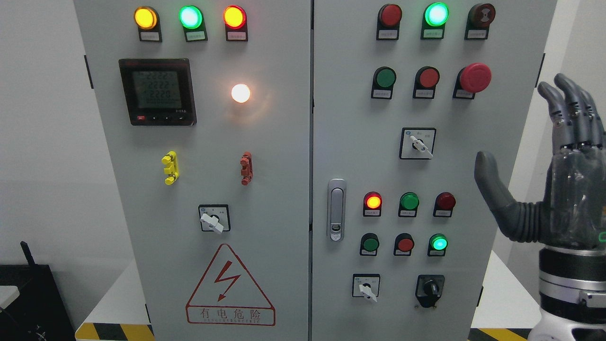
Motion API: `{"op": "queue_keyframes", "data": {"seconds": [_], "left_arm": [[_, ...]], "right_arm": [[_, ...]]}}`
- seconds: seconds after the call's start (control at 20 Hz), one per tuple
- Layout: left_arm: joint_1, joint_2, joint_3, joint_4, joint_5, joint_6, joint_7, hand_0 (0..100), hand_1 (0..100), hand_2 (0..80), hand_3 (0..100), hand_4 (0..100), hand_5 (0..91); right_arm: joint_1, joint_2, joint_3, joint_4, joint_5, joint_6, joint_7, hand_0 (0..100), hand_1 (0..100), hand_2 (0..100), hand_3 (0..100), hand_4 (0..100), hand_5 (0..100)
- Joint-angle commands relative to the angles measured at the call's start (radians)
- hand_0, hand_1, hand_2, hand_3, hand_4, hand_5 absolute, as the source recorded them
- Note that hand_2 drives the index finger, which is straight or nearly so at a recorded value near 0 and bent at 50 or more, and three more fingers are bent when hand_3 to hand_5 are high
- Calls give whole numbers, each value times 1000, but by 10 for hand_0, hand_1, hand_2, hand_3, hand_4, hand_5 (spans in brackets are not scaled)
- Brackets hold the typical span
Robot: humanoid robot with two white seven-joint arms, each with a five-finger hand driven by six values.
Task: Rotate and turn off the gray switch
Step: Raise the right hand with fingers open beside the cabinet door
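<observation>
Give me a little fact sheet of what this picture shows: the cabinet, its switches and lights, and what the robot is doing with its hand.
cabinet: grey electrical cabinet, two doors, both shut
gray switches: three white-handled rotary switches; left door, right door upper, right door lower, each handle pointing down-right
black knob: lower right door
emergency button: red mushroom head
meter: lit display
white lamp: lit
right robot hand: raised at the picture's right, fingers spread, touching nothing
left robot hand: out of view
task state: no switch grasped yet

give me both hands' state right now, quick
left hand: not in view.
right hand: open, fingers up and thumb spread, holding nothing, off to the right of the cabinet.
</observation>
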Motion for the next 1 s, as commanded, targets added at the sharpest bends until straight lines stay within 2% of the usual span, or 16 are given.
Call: {"op": "queue_keyframes", "data": {"seconds": [0.0,0.65,0.7,0.75,0.8,0.85,0.9,0.95], "left_arm": [[-9,0,8,-25,20,0,-1,120,389,0,0,0,0],[-9,1,8,-25,20,0,-1,120,389,0,0,0,0],[-9,0,8,-25,20,0,-1,120,389,0,0,0,0],[-9,1,8,-25,20,0,-1,120,389,0,0,0,0],[-9,0,8,-25,20,0,-1,120,389,0,0,0,0],[-9,1,8,-25,20,0,-1,120,389,0,0,0,0],[-9,0,8,-25,20,0,-1,120,389,0,0,0,0],[-9,0,8,-25,20,0,-1,120,389,0,0,0,0]], "right_arm": [[-1,4,-4,-6,-1,2,1,336,210,0,0,0,0],[0,2,-10,-2,-4,2,-5,343,217,0,0,0,0],[2,4,-10,-2,-4,2,-7,345,222,0,26,0,0],[3,7,-11,-2,-4,3,-8,349,226,24,100,0,0],[3,7,-11,-2,-3,2,-10,354,235,78,209,102,23],[3,5,-11,0,-4,0,-19,355,242,94,240,195,125],[3,5,-10,1,-4,0,-40,355,253,98,273,324,360],[2,5,-8,8,-4,0,-69,350,267,96,276,327,407]]}}
